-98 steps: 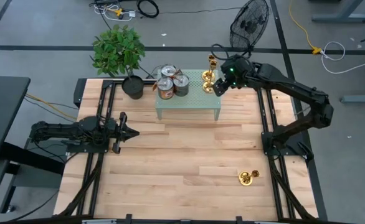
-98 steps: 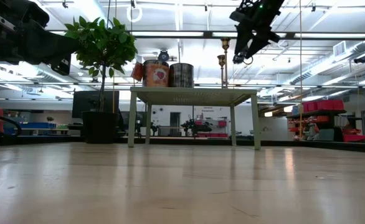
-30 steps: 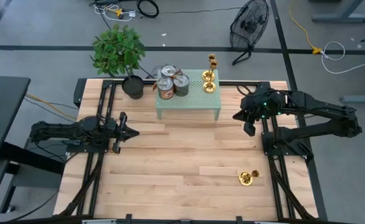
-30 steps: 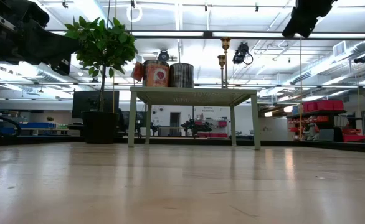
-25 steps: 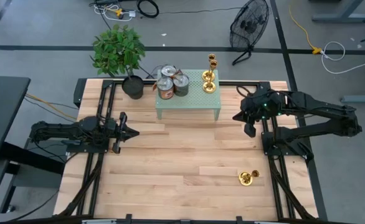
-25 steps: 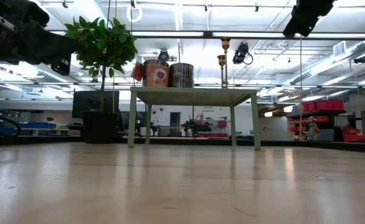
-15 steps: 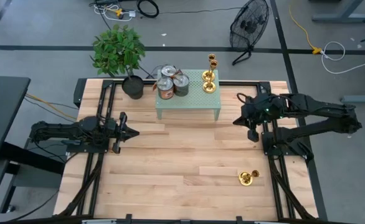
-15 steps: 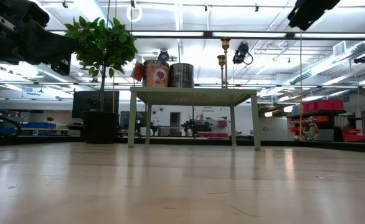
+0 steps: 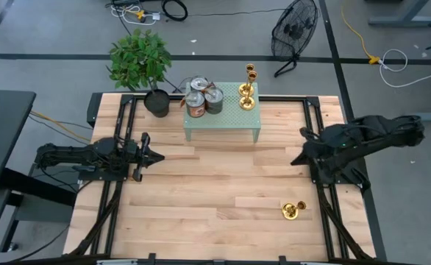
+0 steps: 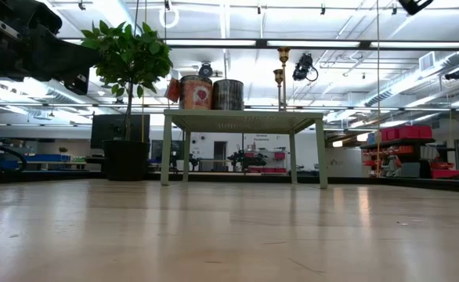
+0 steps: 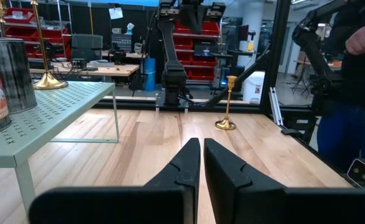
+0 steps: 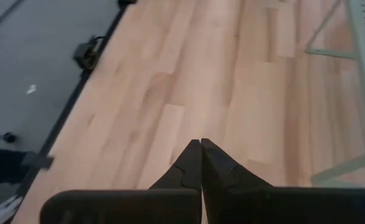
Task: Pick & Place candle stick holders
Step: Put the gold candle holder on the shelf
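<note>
Two gold candle stick holders stand on their round bases at the right end of a small green stand. A third holder stands upright on the wooden table near its front right. My right gripper is shut and holds nothing. It hovers above the table's right side, between the stand and the lone holder, slanting down. My left gripper is shut and level at the table's left, pointing right.
Several tins crowd the stand's left end. A potted plant stands at the far left corner. Black rails run along both table sides. A person stands beyond the near edge.
My right arm has drawn back toward the table's right edge and swung a little toward the near edge. Its gripper has turned with it and is now shut on nothing. In the low view it has left the picture at the top right.
</note>
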You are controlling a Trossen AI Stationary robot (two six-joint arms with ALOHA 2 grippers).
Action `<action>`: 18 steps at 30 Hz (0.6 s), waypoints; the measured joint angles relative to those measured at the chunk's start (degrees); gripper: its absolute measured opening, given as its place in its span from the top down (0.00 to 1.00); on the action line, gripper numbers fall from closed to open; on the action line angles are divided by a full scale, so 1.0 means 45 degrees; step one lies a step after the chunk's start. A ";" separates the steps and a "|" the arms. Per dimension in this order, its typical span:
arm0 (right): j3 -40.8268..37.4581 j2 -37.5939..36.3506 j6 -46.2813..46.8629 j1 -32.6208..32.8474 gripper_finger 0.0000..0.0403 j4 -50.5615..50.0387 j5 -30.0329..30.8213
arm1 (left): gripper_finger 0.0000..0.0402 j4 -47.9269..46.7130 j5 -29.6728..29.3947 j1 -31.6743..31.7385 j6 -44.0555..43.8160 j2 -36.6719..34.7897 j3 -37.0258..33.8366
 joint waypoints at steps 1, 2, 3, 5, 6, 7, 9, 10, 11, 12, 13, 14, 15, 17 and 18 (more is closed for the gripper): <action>0.0000 -0.0120 0.0000 0.0214 1.00 -0.0103 -0.0001 | 0.93 0.0000 0.0000 -0.0001 0.0000 -0.0001 -0.0004; 0.0000 -0.0221 0.0005 0.0410 1.00 -0.0201 -0.0005 | 0.93 0.0000 0.0000 0.0000 0.0000 -0.0005 -0.0005; 0.0000 -0.0294 0.0010 0.0580 1.00 -0.0308 0.0000 | 0.93 0.0000 0.0000 -0.0005 0.0000 -0.0002 -0.0002; 0.0000 -0.0461 0.0075 0.0912 1.00 -0.0465 0.0000 | 0.93 0.0000 0.0000 -0.0001 0.0000 0.0000 0.0000; 0.0000 -0.0541 0.0186 0.1068 1.00 -0.0588 -0.0002 | 0.93 0.0000 0.0000 -0.0001 0.0004 0.0000 0.0000; 0.0000 -0.0615 0.0291 0.1224 1.00 -0.0712 -0.0002 | 0.93 0.0000 0.0000 -0.0005 0.0000 0.0000 -0.0005; 0.0000 -0.0728 0.0311 0.1521 1.00 -0.0948 -0.0004 | 0.93 0.0000 0.0000 -0.0001 0.0001 0.0000 -0.0004; 0.0000 -0.0778 0.0310 0.1660 1.00 -0.1095 0.0000 | 0.93 0.0000 0.0000 -0.0004 0.0004 -0.0001 -0.0001; 0.0000 -0.0829 0.0306 0.1788 1.00 -0.1230 -0.0005 | 0.93 0.0000 0.0000 -0.0002 0.0000 0.0000 0.0000; 0.0000 -0.0880 0.0305 0.1903 1.00 -0.1371 -0.0005 | 0.93 0.0000 0.0000 -0.0003 0.0000 -0.0003 -0.0002; 0.0000 -0.0935 0.0263 0.1998 1.00 -0.1511 -0.0005 | 0.93 0.0000 0.0000 -0.0004 0.0000 -0.0005 -0.0001; 0.0000 -0.0976 0.0206 0.2085 1.00 -0.1654 -0.0005 | 0.93 0.0000 0.0000 -0.0005 0.0000 0.0000 0.0000; 0.0000 -0.1027 0.0125 0.2161 1.00 -0.1802 -0.0003 | 0.93 0.0000 0.0000 -0.0002 0.0000 0.0000 -0.0002; 0.0000 -0.1156 -0.0041 0.2314 1.00 -0.2088 -0.0008 | 0.93 0.0000 0.0000 -0.0005 0.0000 0.0000 0.0000; 0.0000 -0.1237 -0.0069 0.2383 1.00 -0.2194 -0.0008 | 0.93 0.0000 0.0000 0.0000 0.0001 -0.0005 -0.0004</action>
